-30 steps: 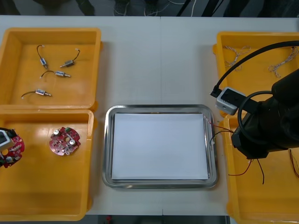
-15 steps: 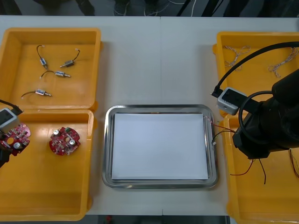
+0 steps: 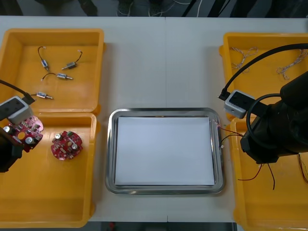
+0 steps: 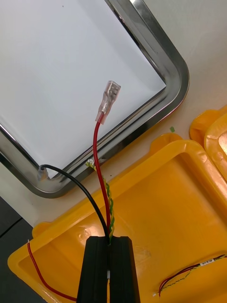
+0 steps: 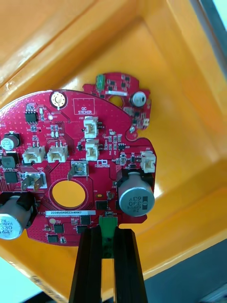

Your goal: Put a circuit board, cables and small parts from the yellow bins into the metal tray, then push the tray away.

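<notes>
Left gripper (image 5: 108, 235): I read its fingers clamped on the edge of a round red circuit board (image 5: 75, 156), over the near left yellow bin (image 3: 48, 202).
Second board (image 3: 66, 144): lies in that bin, just beside the held one.
Right gripper (image 4: 109, 241): I read it pinched on a red and yellow cable (image 4: 96, 142) and a black cable (image 4: 78, 182), at the near right yellow bin (image 4: 179, 199).
Cable ends: over the right rim of the metal tray (image 3: 163, 111).

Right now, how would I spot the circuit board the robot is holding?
Find the nearer yellow bin on the robot's left. Of two round red boards there, the held board is the outer one, pinched at its edge by the left gripper; the other board lies loose on the bin floor.
</notes>
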`<state>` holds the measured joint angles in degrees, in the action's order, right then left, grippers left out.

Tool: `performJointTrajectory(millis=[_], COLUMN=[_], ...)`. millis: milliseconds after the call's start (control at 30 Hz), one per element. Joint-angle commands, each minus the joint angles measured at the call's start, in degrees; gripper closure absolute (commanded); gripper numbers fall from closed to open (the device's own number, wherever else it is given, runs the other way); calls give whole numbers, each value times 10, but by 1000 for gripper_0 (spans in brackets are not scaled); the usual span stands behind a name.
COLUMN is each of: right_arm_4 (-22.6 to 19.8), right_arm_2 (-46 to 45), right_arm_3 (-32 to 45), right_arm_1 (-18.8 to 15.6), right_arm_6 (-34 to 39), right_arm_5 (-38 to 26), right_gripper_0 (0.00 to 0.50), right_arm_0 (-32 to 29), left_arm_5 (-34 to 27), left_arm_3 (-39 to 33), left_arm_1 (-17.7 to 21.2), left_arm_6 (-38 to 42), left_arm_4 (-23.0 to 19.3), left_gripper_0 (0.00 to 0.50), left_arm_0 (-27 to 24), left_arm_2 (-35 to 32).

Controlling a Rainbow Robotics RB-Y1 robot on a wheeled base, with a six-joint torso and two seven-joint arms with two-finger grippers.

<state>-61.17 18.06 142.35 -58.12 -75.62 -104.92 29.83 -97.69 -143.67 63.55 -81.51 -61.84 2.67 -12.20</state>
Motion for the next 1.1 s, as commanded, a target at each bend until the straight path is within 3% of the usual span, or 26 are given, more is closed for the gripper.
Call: performJointTrajectory(millis=[33,300,767,1100], right_arm_4=[7,9,10,10], right_arm_2=[-5,-4,-4,-5], right_arm_3=[9,9,9,9], right_arm_1=[3,3,3,3], right_arm_6=[-29,-30,-30,-30], right_arm_5=[-5,-8,-11,-11], right_gripper_0=[500,500,500,500], right_arm_0=[17,17,17,17], left_arm_5=[-31,-82,-84,-84], left_arm_3=[-32,-50,-45,3], left_arm_1=[-21,-59,-103,-159], left_arm_6=[99,193,322,382], left_arm_4=[17,66,146,192], left_gripper_0=[500,500,500,500], left_arm_0=[-66,-153,-264,-347], left_arm_2=[49,152,327,440])
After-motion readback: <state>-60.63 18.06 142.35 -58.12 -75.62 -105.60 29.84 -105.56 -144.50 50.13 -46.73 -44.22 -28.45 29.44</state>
